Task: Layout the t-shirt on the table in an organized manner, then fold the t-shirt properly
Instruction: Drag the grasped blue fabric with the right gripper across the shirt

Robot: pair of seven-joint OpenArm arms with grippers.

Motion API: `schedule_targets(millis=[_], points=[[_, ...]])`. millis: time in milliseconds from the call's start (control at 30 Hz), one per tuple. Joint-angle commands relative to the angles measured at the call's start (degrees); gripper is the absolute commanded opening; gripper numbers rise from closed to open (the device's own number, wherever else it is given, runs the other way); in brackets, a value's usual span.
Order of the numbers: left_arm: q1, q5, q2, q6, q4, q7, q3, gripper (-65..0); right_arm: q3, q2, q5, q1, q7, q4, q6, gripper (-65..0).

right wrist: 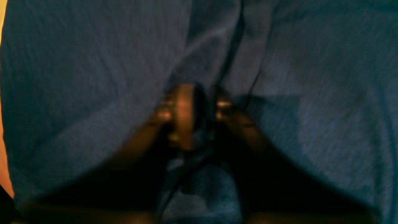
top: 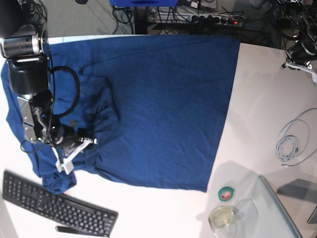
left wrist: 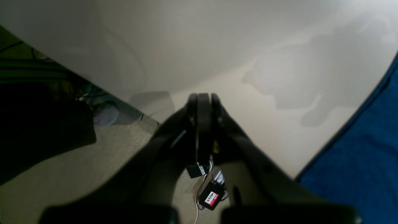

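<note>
Large dark navy-blue soft cloth t-shirt [top: 158, 104] is spread over the white smooth table [top: 257, 99], mostly flat; wrinkles are bunched just ahead of the right gripper [right wrist: 192, 93], which is closing on a fold of the fabric. Left gripper [left wrist: 203, 99] is closed and empty over bare table, with the shirt edge off to its side. Fabric is judged light, limp and non-fragile; hems or sleeve corners are best pinched, not mid-panel. A small clear glass jar [top: 222, 217] of yellowish content sits well apart from both grippers.
</note>
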Motion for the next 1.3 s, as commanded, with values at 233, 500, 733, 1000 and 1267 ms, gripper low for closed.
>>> schedule_targets(millis=[233, 500, 733, 1000, 1267], points=[[-0.3, -0.4, -1.0, -0.3, 0.8, -0.8, -0.1, -65.0, 0.1, 0.7, 0.7, 0.9, 1.1, 2.0, 0.4, -65.0], [-0.3, -0.4, -1.0, -0.3, 0.8, -0.8, -0.1, -65.0, 0.1, -1.4, 0.7, -3.1, -3.3, 14.2, 0.4, -65.0], [-0.4, -0.4, -1.0, -0.3, 0.8, -0.8, 0.0, -65.0, 0.1, -5.6, 0.7, -4.1, -5.9, 17.6, 0.3, -65.0], [-0.4, -0.4, -1.0, -0.3, 0.8, -0.8, 0.0, -65.0, -4.8, -9.8, -0.8, -3.8, -5.6, 16.3, -0.8, -65.0], [-0.4, -0.4, -0.9, -0.3, 0.8, -0.8, 0.0, -65.0, -12.7, -13.8, -1.5, -3.7, -5.9, 16.4, -5.3, -53.1]])
